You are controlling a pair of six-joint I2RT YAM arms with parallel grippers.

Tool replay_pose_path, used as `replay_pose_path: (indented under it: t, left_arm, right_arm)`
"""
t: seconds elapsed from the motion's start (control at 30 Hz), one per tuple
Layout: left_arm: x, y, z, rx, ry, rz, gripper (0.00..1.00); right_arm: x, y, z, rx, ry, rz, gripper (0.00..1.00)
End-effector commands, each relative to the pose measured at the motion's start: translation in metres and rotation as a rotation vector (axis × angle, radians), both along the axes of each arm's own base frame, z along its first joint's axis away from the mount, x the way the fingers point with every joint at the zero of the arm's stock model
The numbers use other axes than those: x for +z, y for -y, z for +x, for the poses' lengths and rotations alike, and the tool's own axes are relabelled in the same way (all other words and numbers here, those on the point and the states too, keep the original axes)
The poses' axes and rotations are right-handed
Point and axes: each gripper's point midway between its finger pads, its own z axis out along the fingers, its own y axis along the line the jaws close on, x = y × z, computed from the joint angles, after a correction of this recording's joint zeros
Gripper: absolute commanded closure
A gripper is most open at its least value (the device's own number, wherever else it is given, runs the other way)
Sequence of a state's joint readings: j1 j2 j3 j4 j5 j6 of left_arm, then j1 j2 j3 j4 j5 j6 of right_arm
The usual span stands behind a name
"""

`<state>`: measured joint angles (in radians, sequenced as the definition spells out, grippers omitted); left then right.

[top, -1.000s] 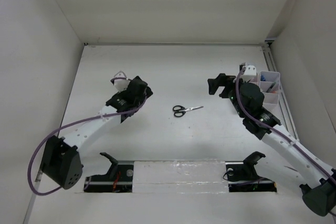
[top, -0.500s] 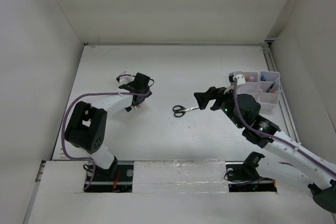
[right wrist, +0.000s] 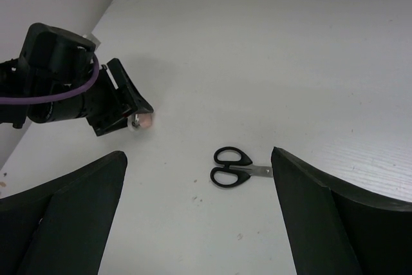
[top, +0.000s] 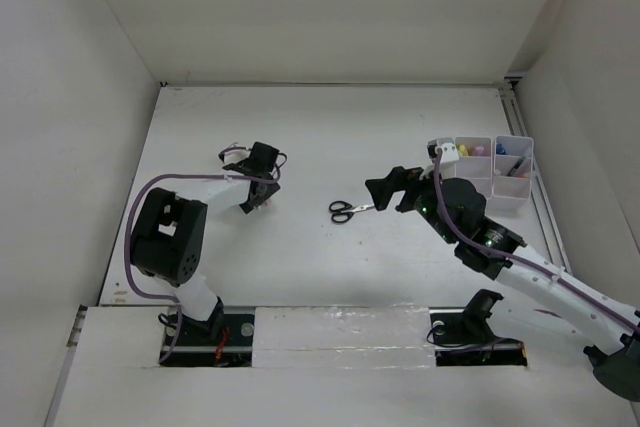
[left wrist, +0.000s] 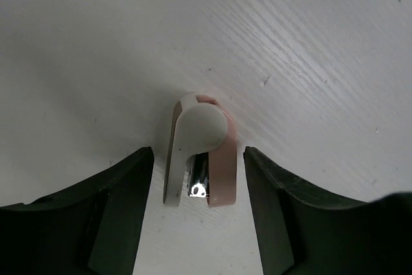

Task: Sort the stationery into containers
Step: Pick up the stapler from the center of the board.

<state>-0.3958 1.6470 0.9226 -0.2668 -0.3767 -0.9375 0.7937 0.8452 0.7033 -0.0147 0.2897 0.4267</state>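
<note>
Pink item (left wrist: 215, 178) lies lower centre between our left gripper's (left wrist: 197, 154) open jaws, long axis along them, gaps both sides; right gripper (right wrist: 198, 156) gapes, scissors (right wrist: 230, 169) just ahead.

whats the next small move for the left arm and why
Probably close the left gripper on the small pink and white item: it lies on the table between the fingers, with a gap on each side, so it is not yet gripped.

Black-handled scissors (top: 352, 210) flat, blades closed, white bins (top: 512, 190) right
</note>
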Motion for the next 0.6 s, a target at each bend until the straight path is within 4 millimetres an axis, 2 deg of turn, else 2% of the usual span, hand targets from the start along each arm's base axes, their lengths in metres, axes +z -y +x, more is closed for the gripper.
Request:
replay_pose_path:
  t: [0.0,0.07,0.17,0.2,0.23,0.27,0.33,0.37,0.4,0.43,0.47,0.53,0.57]
  left_arm:
    - [-0.01,-0.004,-0.01,-0.018,-0.036,-0.001,0.46]
    - [-0.014,-0.005,-0.011,-0.018,-0.042,0.002,0.51]
    - [-0.018,-0.002,-0.01,-0.032,-0.047,-0.004,0.85]
    - [-0.02,0.0,-0.012,-0.055,-0.054,-0.009,0.96]
    - [-0.02,0.005,-0.01,-0.085,-0.051,-0.029,1.0]
    - [-0.015,0.007,-0.013,-0.126,-0.04,-0.037,1.0]
    - [-0.003,0.021,-0.005,-0.197,0.037,-0.092,1.0]
    - [0.015,0.028,-0.002,-0.234,0.105,-0.112,1.0]
    - [0.021,0.03,-0.001,-0.254,0.154,-0.124,1.0]
    - [0.029,0.035,-0.001,-0.295,0.188,-0.126,1.0]
    - [0.045,0.039,-0.001,-0.316,0.243,-0.137,1.0]
    - [0.058,0.043,-0.002,-0.333,0.284,-0.143,1.0]
    - [0.063,0.044,-0.002,-0.362,0.298,-0.137,1.0]
  right_arm:
    - [0.02,-0.006,-0.001,0.016,0.047,0.066,0.0]
    - [0.023,-0.005,-0.002,0.015,0.049,0.081,0.0]
    - [0.026,-0.007,-0.003,0.024,0.051,0.097,0.0]
    - [0.022,-0.007,-0.003,0.023,0.045,0.091,0.0]
    - [0.022,-0.007,-0.003,0.023,0.045,0.09,0.0]
    - [0.022,-0.007,-0.003,0.023,0.045,0.09,0.0]
    - [0.022,-0.007,-0.002,0.032,0.043,0.092,0.0]
    - [0.024,-0.008,-0.005,0.046,0.048,0.099,0.0]
    - [0.025,-0.003,-0.001,0.021,0.046,0.106,0.0]
    - [0.033,0.002,-0.002,0.01,0.059,0.134,0.0]
    - [0.033,0.006,-0.002,0.0,0.058,0.132,0.0]
    - [0.033,0.014,-0.001,-0.006,0.061,0.136,0.0]
    - [0.04,0.017,-0.004,0.001,0.077,0.151,0.0]
